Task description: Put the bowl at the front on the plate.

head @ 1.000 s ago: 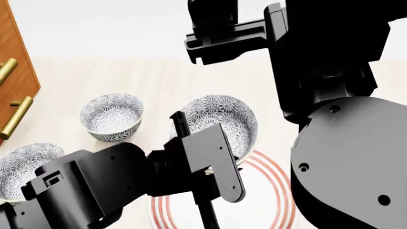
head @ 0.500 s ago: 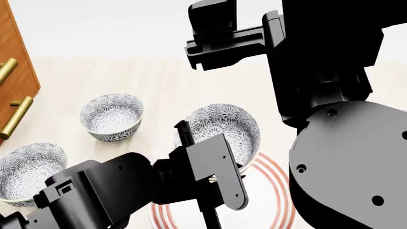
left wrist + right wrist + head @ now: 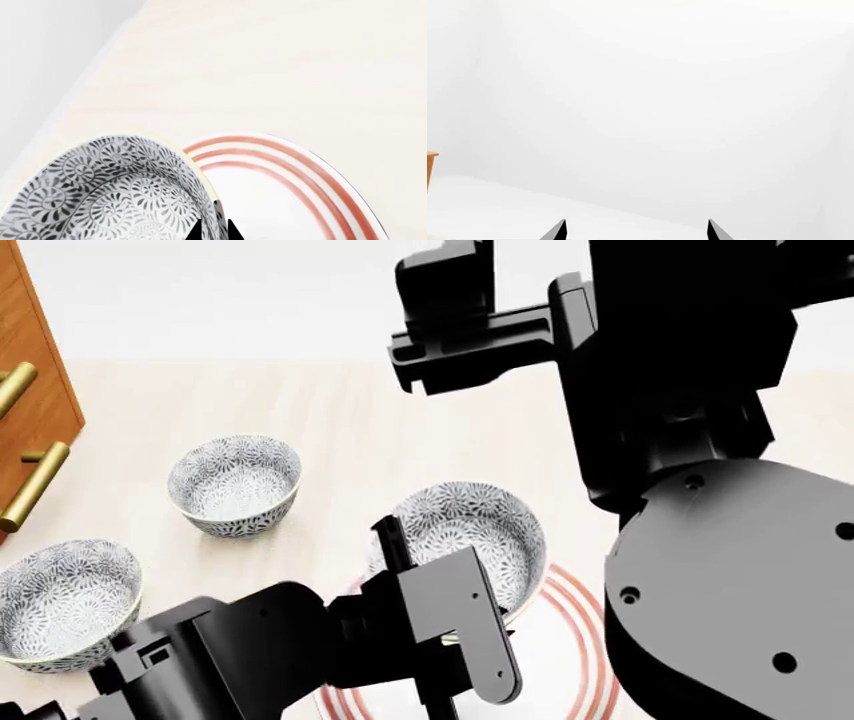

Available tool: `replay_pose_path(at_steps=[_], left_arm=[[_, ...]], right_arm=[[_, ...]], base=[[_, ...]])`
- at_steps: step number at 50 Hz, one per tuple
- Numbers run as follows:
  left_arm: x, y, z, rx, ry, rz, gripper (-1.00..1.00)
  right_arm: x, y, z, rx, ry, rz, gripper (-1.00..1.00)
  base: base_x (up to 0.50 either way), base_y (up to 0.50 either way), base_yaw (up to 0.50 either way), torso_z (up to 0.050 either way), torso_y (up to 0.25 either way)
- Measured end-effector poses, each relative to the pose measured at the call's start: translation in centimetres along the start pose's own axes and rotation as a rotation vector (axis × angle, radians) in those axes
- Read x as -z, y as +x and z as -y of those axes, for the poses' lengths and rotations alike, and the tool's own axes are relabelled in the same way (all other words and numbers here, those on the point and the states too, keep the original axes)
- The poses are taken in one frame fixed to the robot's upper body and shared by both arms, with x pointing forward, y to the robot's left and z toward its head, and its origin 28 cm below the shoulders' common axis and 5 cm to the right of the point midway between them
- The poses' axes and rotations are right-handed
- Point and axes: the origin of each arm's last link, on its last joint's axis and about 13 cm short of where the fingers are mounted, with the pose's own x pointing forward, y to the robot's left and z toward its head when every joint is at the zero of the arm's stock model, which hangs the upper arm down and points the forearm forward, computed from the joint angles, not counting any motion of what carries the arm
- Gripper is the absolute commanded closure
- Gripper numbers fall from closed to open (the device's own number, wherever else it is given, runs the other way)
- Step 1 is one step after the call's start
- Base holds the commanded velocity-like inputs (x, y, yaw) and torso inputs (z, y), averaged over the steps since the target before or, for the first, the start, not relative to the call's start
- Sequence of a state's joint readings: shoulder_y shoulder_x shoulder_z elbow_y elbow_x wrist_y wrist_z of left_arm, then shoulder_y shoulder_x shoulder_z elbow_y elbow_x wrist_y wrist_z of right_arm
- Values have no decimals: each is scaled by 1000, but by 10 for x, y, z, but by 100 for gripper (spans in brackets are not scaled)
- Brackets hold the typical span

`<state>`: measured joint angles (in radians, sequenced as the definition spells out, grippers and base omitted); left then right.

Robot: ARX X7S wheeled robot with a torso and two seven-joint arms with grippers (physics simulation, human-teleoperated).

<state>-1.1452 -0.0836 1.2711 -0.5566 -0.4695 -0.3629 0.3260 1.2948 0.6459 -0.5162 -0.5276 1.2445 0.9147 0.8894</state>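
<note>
The bowl (image 3: 470,526), white with a dense blue-grey floral pattern, hangs over the far left part of the plate (image 3: 571,602). That plate is large and white with three thin red rings. My left gripper (image 3: 400,575) is shut on the bowl's near rim. In the left wrist view the bowl's (image 3: 120,192) wall sits between the two dark fingertips of the left gripper (image 3: 213,229), with the plate (image 3: 293,175) just beyond. My right gripper (image 3: 636,229) is open, held high and facing a blank white wall. The left arm hides most of the plate.
Two more patterned bowls stand on the pale wooden top, one at mid left (image 3: 235,482) and one at the near left (image 3: 60,602). A wooden cabinet (image 3: 30,360) with brass handles (image 3: 32,486) is at the far left. The right arm (image 3: 694,490) fills the right side.
My left arm has drawn back toward me with the bowl, which now lies lower in the head view and further over the plate. The right arm has barely shifted.
</note>
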Motion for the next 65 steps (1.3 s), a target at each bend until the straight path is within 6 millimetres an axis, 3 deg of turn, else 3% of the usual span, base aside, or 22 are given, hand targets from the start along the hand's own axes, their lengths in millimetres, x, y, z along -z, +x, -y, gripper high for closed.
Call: replay_pose_path(at_steps=[65], left_arm=[[18,13,18,34,-2,-19,100]], right_arm=[[7,-4,3,17,5,-15,-100]], base=[[0,0,0,0,0]])
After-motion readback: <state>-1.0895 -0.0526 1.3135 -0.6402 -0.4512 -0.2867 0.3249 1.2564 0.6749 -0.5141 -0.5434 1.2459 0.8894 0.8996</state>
